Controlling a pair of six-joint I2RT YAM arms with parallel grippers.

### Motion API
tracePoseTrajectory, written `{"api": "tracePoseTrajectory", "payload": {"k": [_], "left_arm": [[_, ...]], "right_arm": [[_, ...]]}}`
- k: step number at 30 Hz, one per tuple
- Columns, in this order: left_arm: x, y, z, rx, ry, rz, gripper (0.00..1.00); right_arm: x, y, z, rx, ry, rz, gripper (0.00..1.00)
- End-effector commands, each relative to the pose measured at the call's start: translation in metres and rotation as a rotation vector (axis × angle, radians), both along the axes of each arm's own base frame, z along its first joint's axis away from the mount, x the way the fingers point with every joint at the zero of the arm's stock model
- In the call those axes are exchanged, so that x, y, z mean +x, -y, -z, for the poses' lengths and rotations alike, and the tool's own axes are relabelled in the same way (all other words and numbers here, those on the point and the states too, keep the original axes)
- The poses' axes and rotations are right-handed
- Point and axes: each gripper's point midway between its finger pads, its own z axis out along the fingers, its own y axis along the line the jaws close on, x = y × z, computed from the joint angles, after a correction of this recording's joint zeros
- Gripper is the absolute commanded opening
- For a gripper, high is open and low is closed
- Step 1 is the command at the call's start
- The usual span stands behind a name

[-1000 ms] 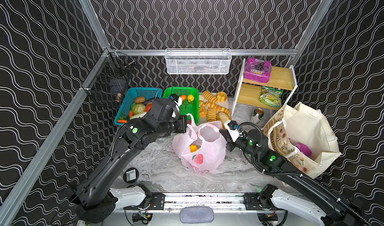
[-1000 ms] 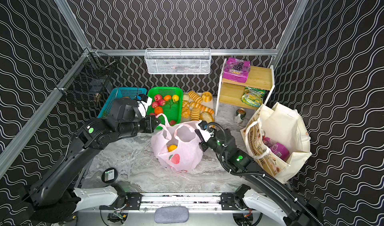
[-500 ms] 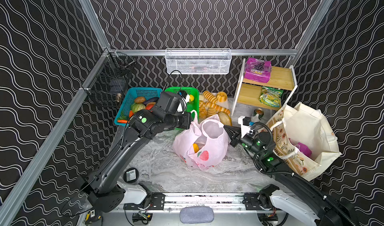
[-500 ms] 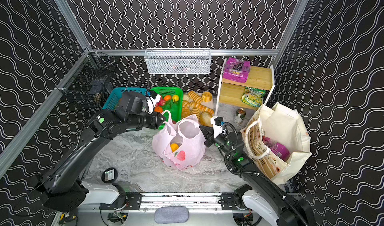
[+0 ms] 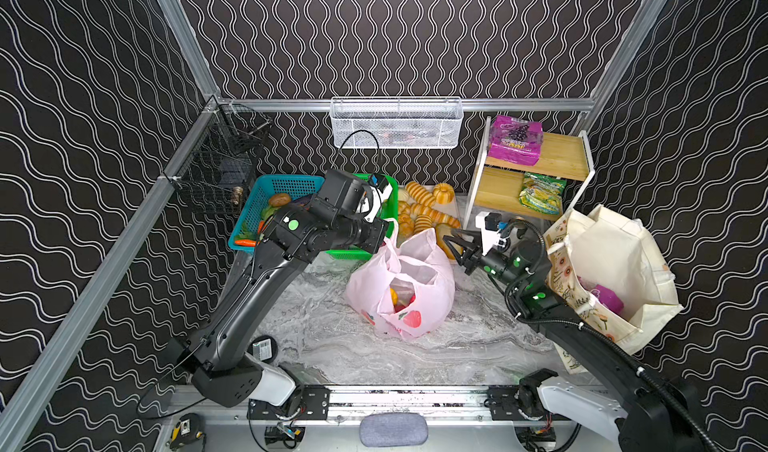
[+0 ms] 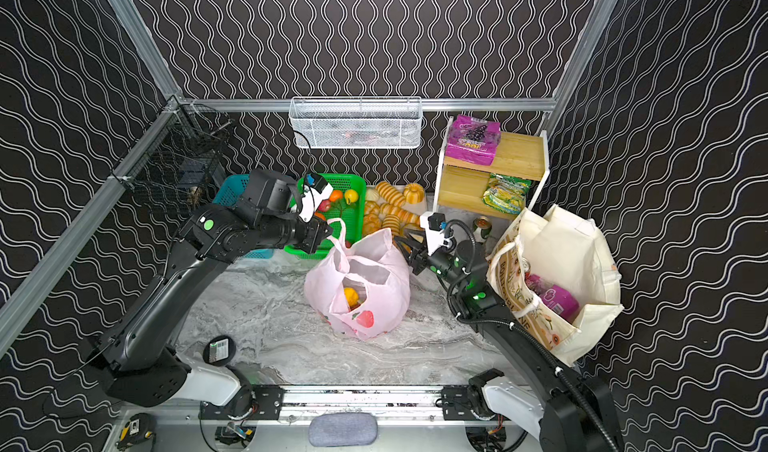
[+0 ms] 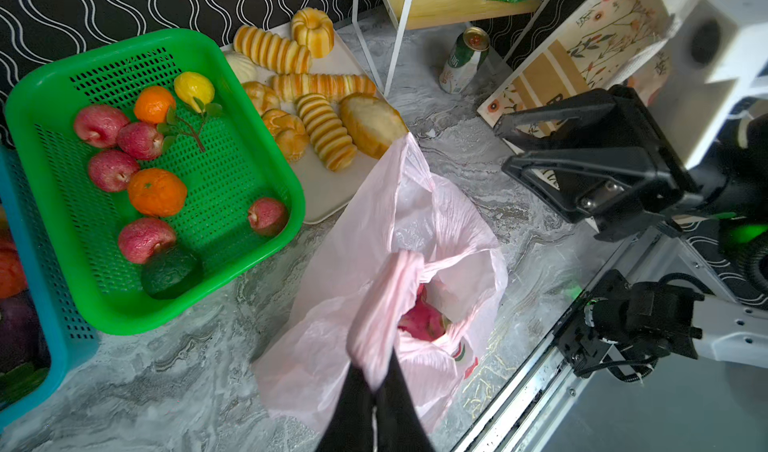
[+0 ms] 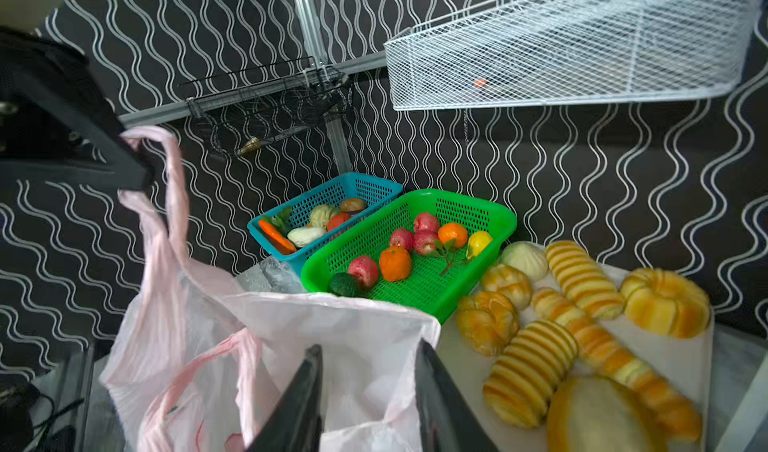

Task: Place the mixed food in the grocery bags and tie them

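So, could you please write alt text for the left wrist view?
The left fingers pinch one raised handle of the pink plastic bag, which sits on the marble table; a pink dragon fruit shows inside. The right fingers stand open near the bag; a green basket of toy fruits and some bread loaves sit close by.

Walls [image 5: 374, 34] on 3 sides: black paper w/ white wavy lines, w/ aluminium rails [image 5: 519, 104] at corners & along the back. Floor = grey-white marble-look tabletop [image 5: 316, 329], evenly lit. White wire basket [image 5: 397, 124] hangs on back rail, black wire basket [image 5: 220, 167] on left rail; wooden 2-tier shelf [image 5: 557, 161] w/ white frame stands back right.
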Motion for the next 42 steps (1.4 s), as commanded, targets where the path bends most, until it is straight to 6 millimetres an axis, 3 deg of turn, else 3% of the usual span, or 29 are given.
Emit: {"api": "tracePoseTrajectory", "payload": {"k": [1, 3, 8, 12, 14, 17, 19, 22, 27, 28, 32, 38, 41, 42], "left_arm": [[0.0, 0.001, -0.008, -0.031, -0.001, -0.003, 0.0], [0.0, 0.0, -0.01, -0.041, 0.002, -0.004, 0.0], [-0.003, 0.001, -0.009, -0.055, -0.009, 0.004, 0.0], [-0.003, 0.003, -0.009, -0.061, -0.018, 0.013, 0.0], [-0.004, 0.004, -0.009, -0.063, -0.02, 0.018, 0.0], [-0.003, 0.004, -0.008, -0.06, -0.023, 0.016, 0.0], [-0.002, 0.004, -0.008, -0.059, -0.021, 0.017, 0.0], [-0.003, 0.004, -0.011, -0.064, -0.016, 0.018, 0.0], [-0.003, 0.006, -0.011, -0.071, -0.02, 0.024, 0.0], [-0.003, 0.006, -0.011, -0.069, -0.021, 0.024, 0.0], [-0.004, 0.007, -0.01, -0.072, -0.028, 0.029, 0.0], [-0.005, 0.008, -0.012, -0.08, -0.027, 0.035, 0.0], [-0.004, 0.007, -0.011, -0.075, -0.025, 0.032, 0.0], [-0.005, 0.007, -0.011, -0.074, -0.024, 0.032, 0.0]], "right_arm": [[-0.033, -0.021, 0.016, -0.202, 0.057, -0.209, 0.47], [-0.046, -0.037, 0.024, -0.311, 0.079, -0.288, 0.52], [-0.039, -0.062, 0.058, -0.563, 0.13, -0.285, 0.58], [-0.043, -0.077, 0.049, -0.544, 0.142, -0.337, 0.65], [-0.056, -0.082, 0.044, -0.509, 0.135, -0.399, 0.67], [-0.073, -0.085, 0.047, -0.502, 0.122, -0.477, 0.82], [-0.078, -0.086, 0.049, -0.514, 0.119, -0.483, 0.83], [-0.078, -0.086, 0.063, -0.569, 0.101, -0.456, 1.0], [-0.048, -0.084, 0.074, -0.654, 0.079, -0.272, 1.0], [-0.047, -0.083, 0.082, -0.681, 0.058, -0.27, 1.0], [-0.035, -0.084, 0.083, -0.716, 0.046, -0.213, 0.99], [-0.047, -0.091, 0.1, -0.755, -0.009, -0.327, 0.96], [-0.053, -0.091, 0.11, -0.77, -0.053, -0.364, 0.86], [-0.053, -0.091, 0.111, -0.772, -0.061, -0.362, 0.78]]}}
